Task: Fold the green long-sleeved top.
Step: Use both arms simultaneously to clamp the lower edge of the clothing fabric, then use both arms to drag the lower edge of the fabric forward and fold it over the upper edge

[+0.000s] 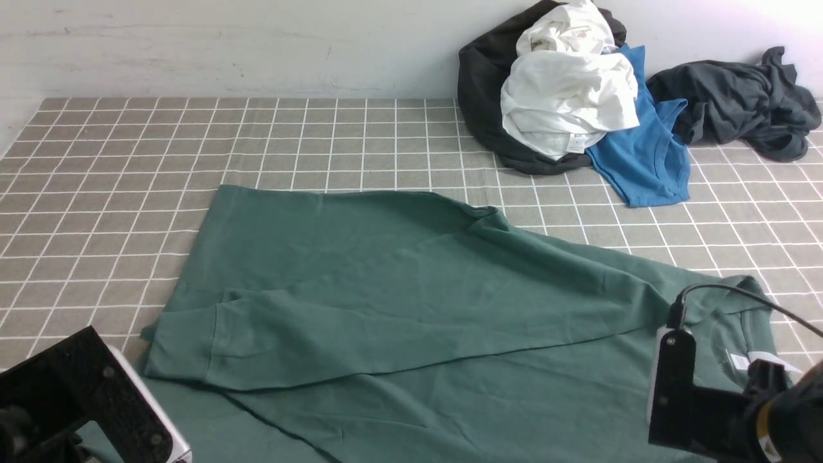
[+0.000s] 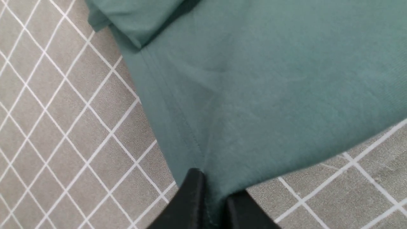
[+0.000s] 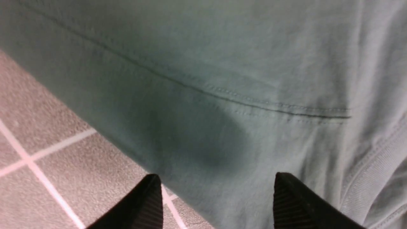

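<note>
The tabletop (image 1: 128,161) was covered with a grey-brown cloth ruled in thin white squares, and it ran back to a plain, slightly scuffed pale wall (image 1: 225,45). The green long-sleeved top (image 1: 411,283) lay spread over that cloth between the two claws. One sleeve (image 1: 386,334) was folded across its body, and its cuff end lay just ahead of the left claw (image 2: 215,184). That claw was closed tight on a corner of the top, the fabric pinched between its black fingers (image 2: 190,197) and puckering away from them, with bare checked cloth on either side. The right claw (image 3: 217,178) stood wide open and held nothing. Its ribbed fingertips (image 3: 149,197) hung apart over the edge of the top, beside a stitched seam and the ribbed collar, with the white neck label (image 1: 762,360) close by. Far beyond the right claw, against the wall, sat a heap of other clothes: a black garment (image 1: 482,96) with a crumpled white one (image 1: 566,96) on top, a bright blue T-shirt (image 1: 649,161) spilling out of it, and a dark charcoal garment (image 1: 739,103) lying apart to the side.
</note>
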Controlling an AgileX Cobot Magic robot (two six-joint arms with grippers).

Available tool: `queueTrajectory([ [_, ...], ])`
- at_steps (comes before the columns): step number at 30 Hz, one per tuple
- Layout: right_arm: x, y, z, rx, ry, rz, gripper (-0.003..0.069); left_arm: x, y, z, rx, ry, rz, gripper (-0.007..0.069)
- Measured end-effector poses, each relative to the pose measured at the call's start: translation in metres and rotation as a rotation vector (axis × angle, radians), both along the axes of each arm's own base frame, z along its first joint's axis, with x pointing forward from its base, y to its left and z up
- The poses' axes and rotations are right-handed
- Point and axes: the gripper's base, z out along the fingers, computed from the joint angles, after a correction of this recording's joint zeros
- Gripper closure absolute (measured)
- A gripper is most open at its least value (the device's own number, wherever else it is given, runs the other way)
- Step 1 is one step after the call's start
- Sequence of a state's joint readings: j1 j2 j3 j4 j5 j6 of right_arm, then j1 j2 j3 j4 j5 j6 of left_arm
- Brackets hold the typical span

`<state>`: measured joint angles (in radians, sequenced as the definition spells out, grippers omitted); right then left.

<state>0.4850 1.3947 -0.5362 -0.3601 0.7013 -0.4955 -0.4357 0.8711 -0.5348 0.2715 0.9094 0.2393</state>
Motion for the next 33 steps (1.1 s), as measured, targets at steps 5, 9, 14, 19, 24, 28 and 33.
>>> queueTrajectory([
  [5, -0.004, -0.002, -0.012, -0.012, 0.014, 0.038, 0.0308, 0.000, -0.001, -0.001, -0.034, 0.002, 0.050, 0.0601],
  [9, -0.005, 0.000, -0.014, 0.018, 0.008, 0.016, 0.0459, 0.000, -0.001, -0.001, -0.077, 0.001, 0.121, 0.0601],
  [14, 0.006, 0.005, -0.001, 0.084, -0.018, -0.210, 0.0648, 0.001, -0.001, 0.000, -0.125, -0.009, 0.213, 0.0601],
  [19, 0.027, 0.001, 0.027, 0.101, -0.049, -0.476, 0.0659, 0.010, 0.001, 0.013, -0.183, -0.045, 0.329, 0.0601],
  [24, 0.075, -0.014, 0.073, 0.237, -0.182, -0.699, 0.0659, 0.066, 0.002, 0.041, -0.263, -0.139, 0.469, 0.0601],
  [28, 0.114, -0.020, 0.090, 0.338, -0.268, -0.754, 0.0659, 0.123, 0.002, 0.048, -0.277, -0.166, 0.522, 0.0601],
  [33, 0.163, -0.019, 0.085, 0.352, -0.303, -0.731, 0.0659, 0.203, 0.000, 0.045, -0.269, -0.186, 0.545, 0.0601],
])
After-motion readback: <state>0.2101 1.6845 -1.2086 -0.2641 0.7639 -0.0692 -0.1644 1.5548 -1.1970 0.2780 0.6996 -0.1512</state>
